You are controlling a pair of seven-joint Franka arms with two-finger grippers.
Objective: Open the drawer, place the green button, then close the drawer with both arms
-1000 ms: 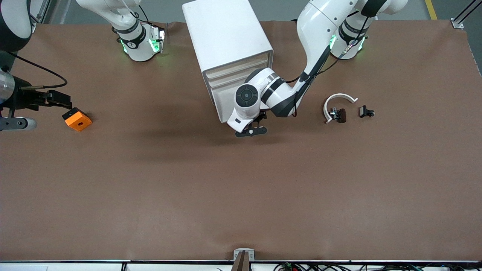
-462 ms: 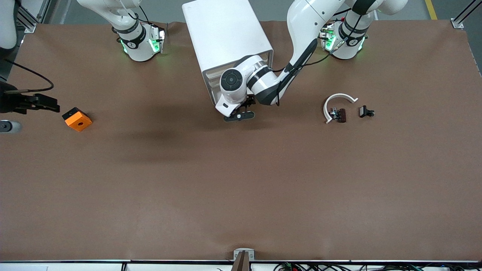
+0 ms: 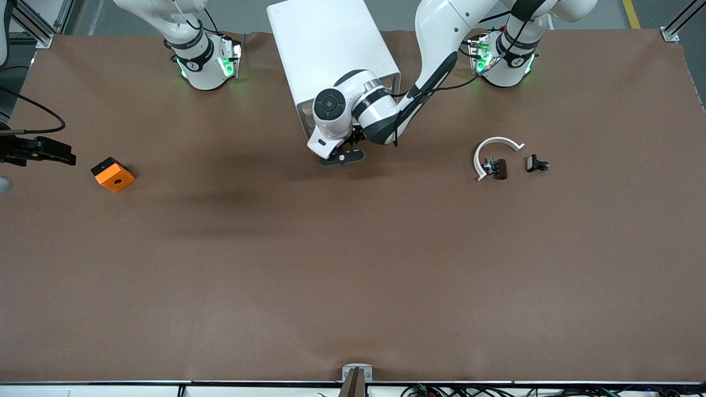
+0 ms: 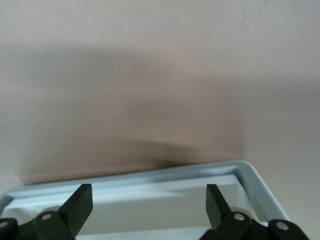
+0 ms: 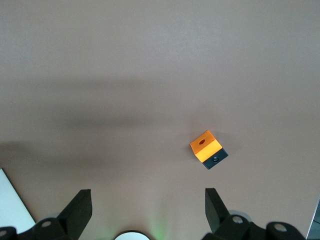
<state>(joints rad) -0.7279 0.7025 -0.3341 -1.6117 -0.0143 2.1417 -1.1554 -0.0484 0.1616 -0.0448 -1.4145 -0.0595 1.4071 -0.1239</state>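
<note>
The white drawer cabinet stands at the robots' edge of the table, midway between the arms. My left gripper is open at the foot of the cabinet's front, low over the table. In the left wrist view the gripper is empty over the pale rim of a drawer. My right gripper is open and empty over the right arm's end of the table, beside the orange block. The right wrist view shows the gripper and the block. The green-capped button is not in view.
A dark brown part with a white curved ring and a small black part lie toward the left arm's end of the table. The brown mat covers the whole table.
My left gripper has moved toward the cabinet, and the drawer front has gone in with it. My right gripper has drawn away from the orange block toward the table's end.
</note>
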